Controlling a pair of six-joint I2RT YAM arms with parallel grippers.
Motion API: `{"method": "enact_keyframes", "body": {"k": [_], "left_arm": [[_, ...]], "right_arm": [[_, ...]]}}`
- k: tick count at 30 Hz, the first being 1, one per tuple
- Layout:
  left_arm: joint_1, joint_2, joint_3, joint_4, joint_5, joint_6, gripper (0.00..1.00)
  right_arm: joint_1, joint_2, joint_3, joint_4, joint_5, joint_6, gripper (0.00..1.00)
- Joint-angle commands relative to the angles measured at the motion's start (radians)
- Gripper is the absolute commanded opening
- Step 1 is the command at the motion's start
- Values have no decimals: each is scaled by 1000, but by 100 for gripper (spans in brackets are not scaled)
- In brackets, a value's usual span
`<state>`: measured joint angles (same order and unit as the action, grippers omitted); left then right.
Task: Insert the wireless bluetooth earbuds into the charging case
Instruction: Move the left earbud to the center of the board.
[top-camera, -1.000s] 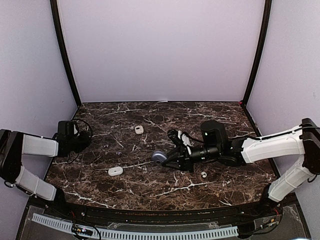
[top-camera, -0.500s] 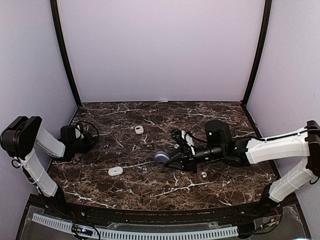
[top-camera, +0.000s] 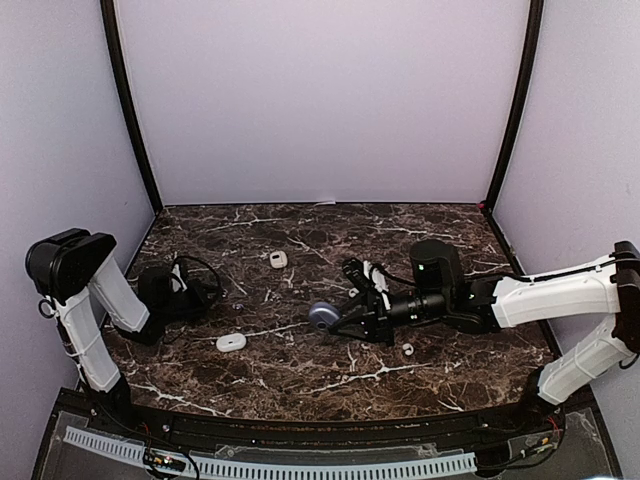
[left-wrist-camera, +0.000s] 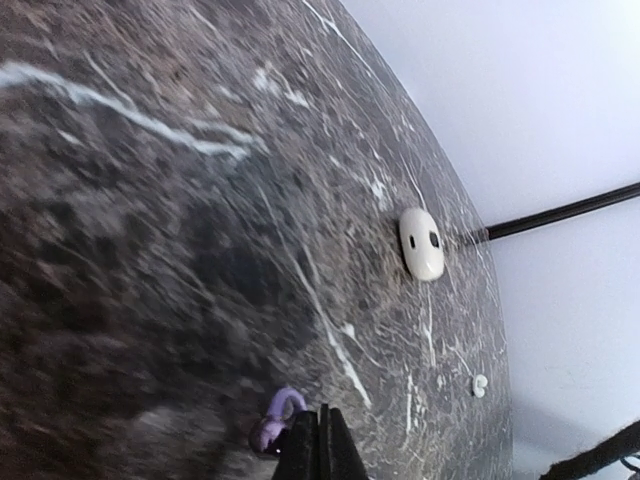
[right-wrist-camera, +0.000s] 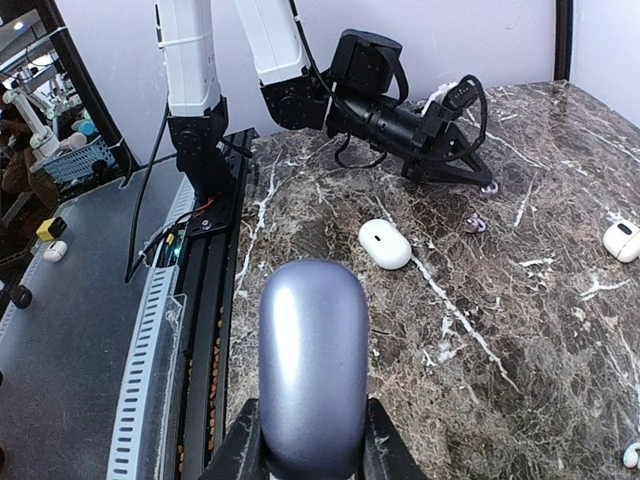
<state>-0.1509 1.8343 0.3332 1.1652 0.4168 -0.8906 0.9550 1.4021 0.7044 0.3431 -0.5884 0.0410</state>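
Case (top-camera: 318, 314) in right hand (top-camera: 327, 322) — table (top-camera: 420, 232) edges well away.

Dark marble table (top-camera: 300, 380), lilac walls (top-camera: 320, 100), black corner post (right-wrist-camera: 563, 40)

Even, soft light; shadows faint. Left wrist view smeared, near bench (left-wrist-camera: 120, 250) blurred. Right wrist view sharp, soft sheen on lilac case (right-wrist-camera: 313, 370).

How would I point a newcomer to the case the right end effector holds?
Find the middle of the dark marble table, where the right arm reaches in. The case is clamped in its end effector. It alone is glossy lavender-grey; both white cases lie loose on the marble.
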Motion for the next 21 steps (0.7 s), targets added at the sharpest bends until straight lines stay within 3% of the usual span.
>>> {"method": "enact_keyframes", "body": {"k": [1, 13, 17, 21], "left_arm": [[-138, 29, -40, -13, -85, -93, 0], [-636, 21, 72, -191, -319, -317, 0], [-722, 62, 141, -195, -359, -352, 0], [-732, -22, 165, -293, -440, -276, 0]], "right_arm": [[-6, -10, -4, 39, -24, -4, 9], [-7, -38, -33, 40, -13, -7, 9], [-7, -45, -36, 38, -14, -5, 9], [-7, -63, -47, 34, -2, -3, 9]]}}
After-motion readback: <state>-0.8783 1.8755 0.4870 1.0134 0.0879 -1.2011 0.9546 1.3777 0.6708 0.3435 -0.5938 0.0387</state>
